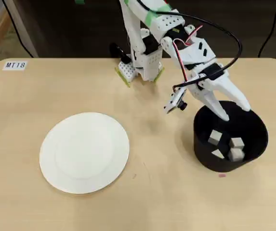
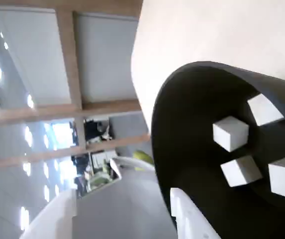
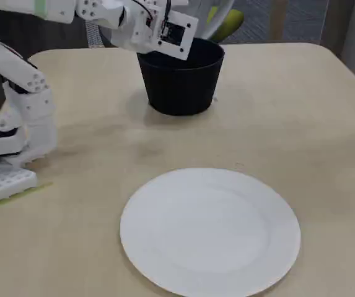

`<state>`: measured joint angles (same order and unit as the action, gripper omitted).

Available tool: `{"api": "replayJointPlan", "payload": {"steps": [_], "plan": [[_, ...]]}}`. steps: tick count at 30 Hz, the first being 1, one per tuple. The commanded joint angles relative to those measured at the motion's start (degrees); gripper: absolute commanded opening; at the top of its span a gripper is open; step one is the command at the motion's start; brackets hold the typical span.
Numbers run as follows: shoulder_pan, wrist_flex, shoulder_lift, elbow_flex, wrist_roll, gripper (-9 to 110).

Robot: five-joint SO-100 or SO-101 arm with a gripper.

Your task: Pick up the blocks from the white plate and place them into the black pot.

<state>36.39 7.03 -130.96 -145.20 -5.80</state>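
The black pot [image 1: 201, 149] stands at the right of the table in the overhead view. Several small white blocks [image 1: 235, 154] lie on its floor; the wrist view shows them [image 2: 230, 133] inside the pot [image 2: 182, 124]. The white plate [image 1: 84, 152] lies at the centre left and is bare, as the fixed view [image 3: 209, 230] also shows. My gripper [image 1: 234, 111] hangs over the pot's far rim, open and empty. In the fixed view the pot [image 3: 180, 86] stands at the back and my fingertips are hidden behind the wrist.
The arm's base [image 1: 138, 67] stands at the table's far edge, left of the pot. A label reading MT18 [image 1: 16, 65] is stuck at the far left corner. A small pink mark [image 1: 222, 175] lies just in front of the pot.
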Motion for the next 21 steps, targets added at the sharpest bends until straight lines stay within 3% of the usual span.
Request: {"api": "replayJointPlan", "payload": {"steps": [1, 4, 10, 16, 21], "plan": [[-1.5, 1.1, -3.3, 0.4, 0.0, 16], [-4.8, 5.4, -7.1, 0.4, 1.7, -2], [-16.9, 20.7, -19.6, 0.5, 1.2, -2], [-33.7, 44.0, -37.6, -0.6, 2.5, -2], [-36.6, 55.5, -55.5, -8.2, 3.3, -2]]}}
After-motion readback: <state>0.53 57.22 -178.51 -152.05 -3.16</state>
